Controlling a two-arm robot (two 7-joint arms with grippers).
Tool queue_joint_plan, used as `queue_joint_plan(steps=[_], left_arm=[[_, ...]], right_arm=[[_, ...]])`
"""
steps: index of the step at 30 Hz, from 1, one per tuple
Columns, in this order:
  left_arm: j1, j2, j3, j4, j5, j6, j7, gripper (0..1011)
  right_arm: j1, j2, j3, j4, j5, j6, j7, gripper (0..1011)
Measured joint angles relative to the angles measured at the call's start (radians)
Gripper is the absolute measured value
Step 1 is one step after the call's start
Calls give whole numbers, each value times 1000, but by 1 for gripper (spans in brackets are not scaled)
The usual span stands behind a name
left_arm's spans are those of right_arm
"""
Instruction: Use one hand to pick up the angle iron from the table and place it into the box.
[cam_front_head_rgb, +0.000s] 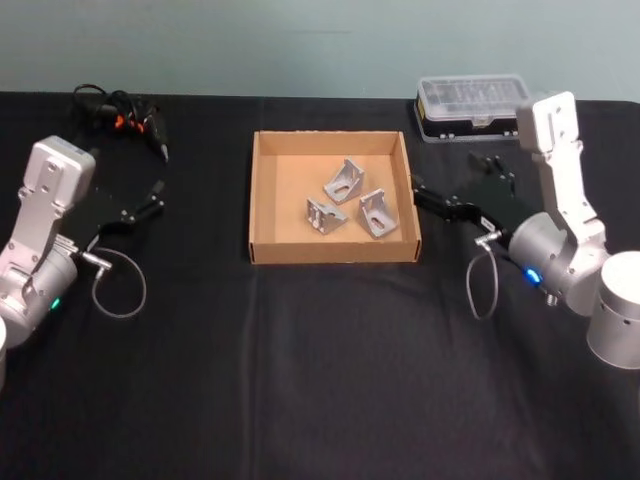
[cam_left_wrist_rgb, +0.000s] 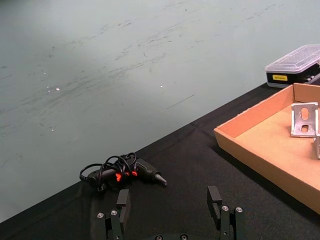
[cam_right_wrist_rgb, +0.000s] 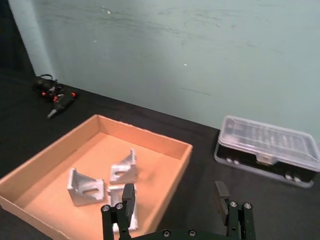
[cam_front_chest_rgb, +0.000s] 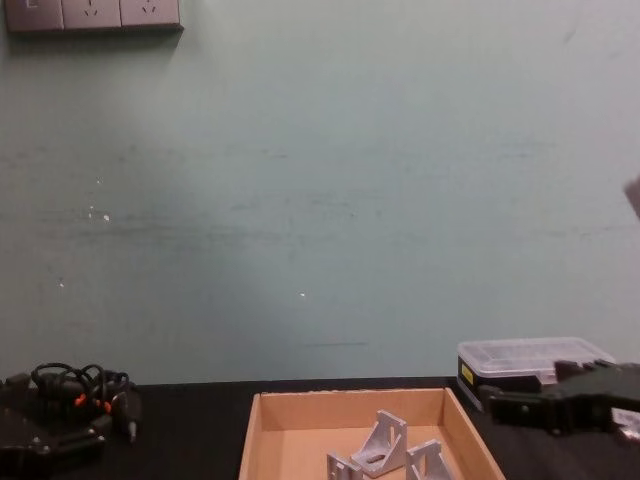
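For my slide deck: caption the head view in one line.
Three angle irons lie in the box while the open left tool and open right tool flank it.

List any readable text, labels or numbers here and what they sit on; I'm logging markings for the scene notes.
No text can be read anywhere.
Yellow label on the organiser case: lettering too small to read.
Wall sockets on the wall: no legible marking.
The box, the angle irons and the corded tool: no visible print.
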Motion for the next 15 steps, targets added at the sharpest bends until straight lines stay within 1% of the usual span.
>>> queue_joint_plan(steps=[6,10,15], left_arm=[[0,0,0,0,0,0,0,1011],[0,0,0,0,0,0,0,1011],[0,0,0,0,0,0,0,1011]], right_arm=[[-29,4,21,10,4,-17,-7,1004],[-38,6,24,16,4,-20,-8,1004],[-37,5,23,15,4,-20,-8,1004]])
